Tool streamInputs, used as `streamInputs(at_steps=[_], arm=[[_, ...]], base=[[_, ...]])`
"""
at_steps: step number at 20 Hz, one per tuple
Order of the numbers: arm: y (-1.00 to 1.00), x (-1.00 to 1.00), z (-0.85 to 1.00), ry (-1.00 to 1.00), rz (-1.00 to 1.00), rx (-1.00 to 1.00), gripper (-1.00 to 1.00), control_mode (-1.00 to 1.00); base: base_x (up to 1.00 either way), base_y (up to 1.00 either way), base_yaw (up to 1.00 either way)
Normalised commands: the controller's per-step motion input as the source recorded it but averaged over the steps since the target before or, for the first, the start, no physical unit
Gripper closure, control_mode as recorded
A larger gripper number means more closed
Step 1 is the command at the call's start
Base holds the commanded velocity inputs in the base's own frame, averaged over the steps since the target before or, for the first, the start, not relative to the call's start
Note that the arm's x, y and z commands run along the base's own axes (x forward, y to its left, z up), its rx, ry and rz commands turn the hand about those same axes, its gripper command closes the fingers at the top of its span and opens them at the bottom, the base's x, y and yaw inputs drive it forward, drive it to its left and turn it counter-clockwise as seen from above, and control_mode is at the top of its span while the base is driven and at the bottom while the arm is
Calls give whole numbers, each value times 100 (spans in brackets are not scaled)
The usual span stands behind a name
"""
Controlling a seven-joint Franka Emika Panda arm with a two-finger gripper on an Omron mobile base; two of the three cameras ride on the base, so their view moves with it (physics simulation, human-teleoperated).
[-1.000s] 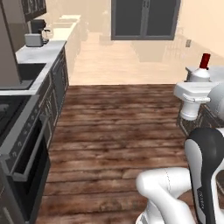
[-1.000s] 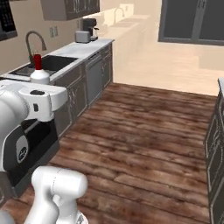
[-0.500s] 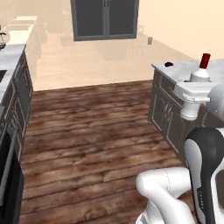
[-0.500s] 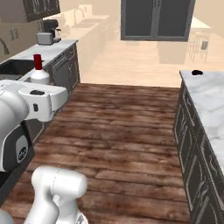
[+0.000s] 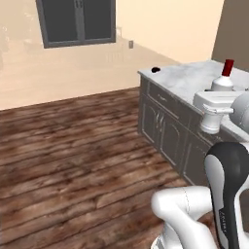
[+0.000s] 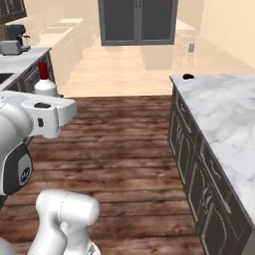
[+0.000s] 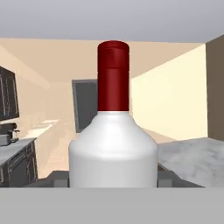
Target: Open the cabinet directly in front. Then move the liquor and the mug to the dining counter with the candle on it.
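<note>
Far left in the right base view, a worktop (image 6: 22, 55) carries a coffee machine (image 6: 14, 39). Beside it the liquor (image 6: 45, 83) stands upright in the pincer (image 7: 113, 177), whose jaws clamp the bottle's white body, red cap up. Wooden floor (image 6: 119, 144) lies between; to the right, the marble dining tabletop (image 6: 224, 114) bears a small dark object (image 6: 188, 76) at its far corner

The liquor (image 7: 113, 148) stands upright, red cap up, before the dining counter (image 7: 192, 159).
</note>
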Motion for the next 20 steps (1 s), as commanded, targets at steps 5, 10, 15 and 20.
streamInputs(at_steps=[5,10,15,20], arm=[[0,0,0,0,0,0,100,100],[0,0,0,0,0,0,100,100],[0,0,0,0,0,0,100,100],[0,0,0,0,0,0,100,100]], base=[[-3,-21,-35],[-1,-25,-33],[0,-28,-32],[0,-26,-31]])
